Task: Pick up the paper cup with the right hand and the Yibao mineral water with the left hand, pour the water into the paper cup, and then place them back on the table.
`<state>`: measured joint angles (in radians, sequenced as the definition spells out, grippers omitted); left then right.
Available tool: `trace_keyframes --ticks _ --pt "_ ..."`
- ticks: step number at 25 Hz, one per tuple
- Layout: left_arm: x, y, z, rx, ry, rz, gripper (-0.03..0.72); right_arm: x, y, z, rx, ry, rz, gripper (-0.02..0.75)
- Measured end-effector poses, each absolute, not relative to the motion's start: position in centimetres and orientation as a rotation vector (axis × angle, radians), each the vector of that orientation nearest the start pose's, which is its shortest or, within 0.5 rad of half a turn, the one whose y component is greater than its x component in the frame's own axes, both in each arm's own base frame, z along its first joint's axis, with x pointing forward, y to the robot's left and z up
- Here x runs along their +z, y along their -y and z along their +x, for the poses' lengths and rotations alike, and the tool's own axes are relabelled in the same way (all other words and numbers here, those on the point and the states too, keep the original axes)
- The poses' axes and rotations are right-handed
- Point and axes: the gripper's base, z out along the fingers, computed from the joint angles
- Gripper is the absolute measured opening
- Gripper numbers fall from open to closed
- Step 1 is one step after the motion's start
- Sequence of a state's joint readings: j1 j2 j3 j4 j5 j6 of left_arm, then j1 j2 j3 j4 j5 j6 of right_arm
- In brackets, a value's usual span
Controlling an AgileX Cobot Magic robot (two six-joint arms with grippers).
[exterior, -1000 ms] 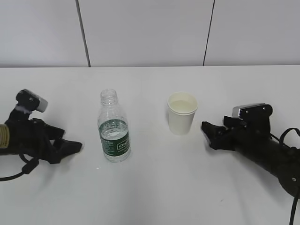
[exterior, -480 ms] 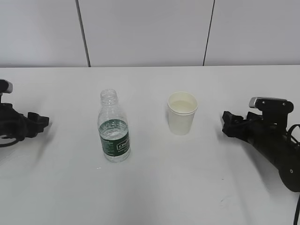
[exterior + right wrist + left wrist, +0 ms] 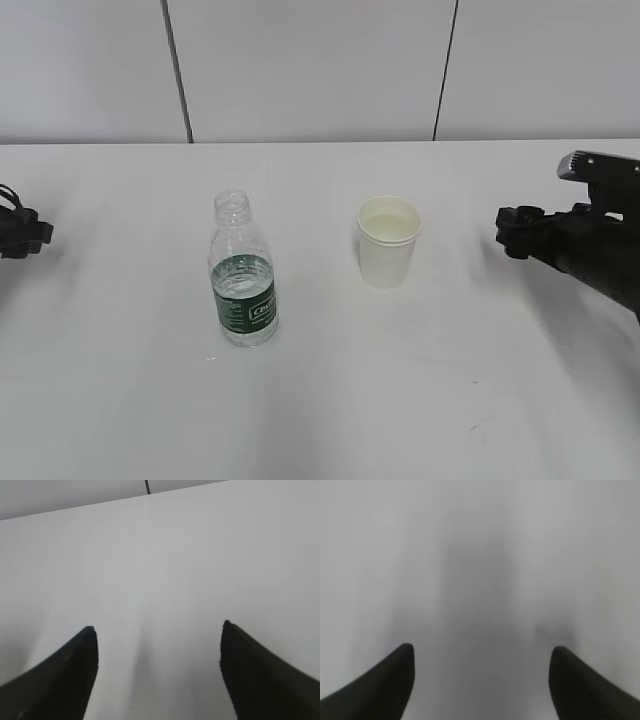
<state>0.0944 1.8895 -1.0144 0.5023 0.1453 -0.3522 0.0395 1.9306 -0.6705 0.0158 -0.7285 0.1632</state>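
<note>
Seemingly, the task is nearly finished. From the exterior view, the bottle [image 3: 243, 270] and the cup [image 3: 389, 240] are seen upright on the surface [image 3: 330, 400], mid-way between its left and right edges, well apart from each other. A pale fill is visible in the cup, so pouring is judged done and both are set down. The left hand [image 3: 20, 235] sits at the left edge, the right hand [image 3: 525, 232] near the right edge, neither touching anything.

From the left wrist view, blurred, the jaws are spread apart and empty.

From the right wrist view, the jaws are likewise apart over bare surface.
</note>
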Motion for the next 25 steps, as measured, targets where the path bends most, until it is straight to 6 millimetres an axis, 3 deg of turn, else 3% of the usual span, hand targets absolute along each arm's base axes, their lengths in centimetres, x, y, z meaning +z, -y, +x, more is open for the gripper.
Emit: trace_keyframes --ticks 7,15,25 --pt "16.3 -5.1 36.7 0.267 -2.717 -0.186 0.511 13.1 -1.3 33.3 0.108 -2.231 0.116 0.593" --pt "18.9 -4.2 36.6 0.138 -2.928 -0.149 0.511 16.8 -1.2 35.8 0.053 -2.534 0.120 0.593" --pt "23.8 -3.9 37.2 0.087 -3.063 -0.102 0.511 25.3 -1.4 37.8 0.026 -2.806 0.047 0.593"
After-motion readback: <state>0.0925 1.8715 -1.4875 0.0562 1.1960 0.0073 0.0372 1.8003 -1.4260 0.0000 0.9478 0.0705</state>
